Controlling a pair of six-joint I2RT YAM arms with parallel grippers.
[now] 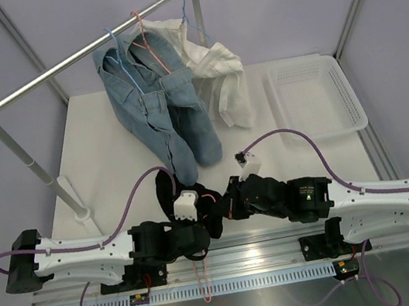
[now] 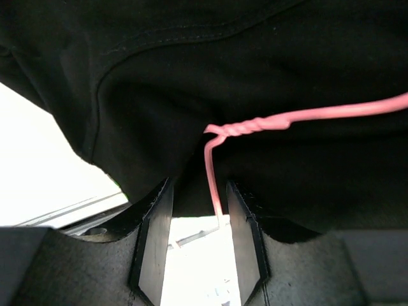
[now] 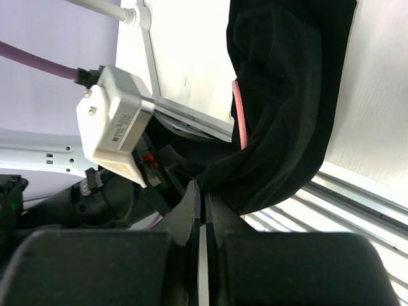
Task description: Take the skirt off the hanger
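Observation:
The black skirt hangs bunched between my two grippers near the table's front edge. In the left wrist view the skirt fills the top of the frame, with the pink wire hanger across it. The hanger's twisted neck bends down between the fingers of my left gripper, which stand apart with light between them. My right gripper is shut, pinching a lower fold of the skirt; a short piece of the hanger shows inside the cloth. From above, a pink wire dangles below my left gripper.
Blue jeans and a white shirt hang from the clothes rail at the back. A white basket sits at the right. The rail's post and foot stand at the left, close to my left arm.

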